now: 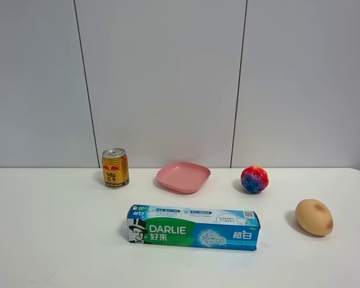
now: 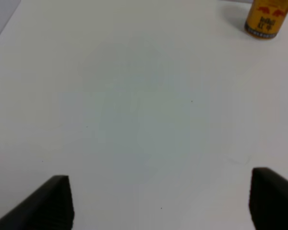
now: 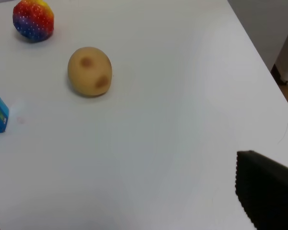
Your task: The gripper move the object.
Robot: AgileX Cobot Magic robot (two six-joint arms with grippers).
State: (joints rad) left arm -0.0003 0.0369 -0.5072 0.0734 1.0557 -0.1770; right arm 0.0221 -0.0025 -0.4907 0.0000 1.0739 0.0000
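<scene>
White table (image 1: 48, 240) against pale wall panels; neither arm shows in the high view, so the task looks not yet begun, approach step at most; one gold-yellow can (image 1: 116, 168) stands upright at the back left of the table, left of the pink plate (image 1: 183, 177) and apart from it; left claw (image 2: 158, 201) has its fingers wide apart over bare table, nothing between them, can far ahead near the frame corner (image 2: 265, 19); right claw (image 3: 134, 211) also spread apart and empty (only one fingertip plainly visible, the other a sliver at the edge); next move by my read: left claw travels to the can, lines its fingers either side of the body, then closes; count: one can, one plate, one toothpaste box (image 1: 194, 228), one multicoloured ball (image 1: 254, 179), one tan egg-shaped thing (image 1: 314, 217) with brown spots.
</scene>
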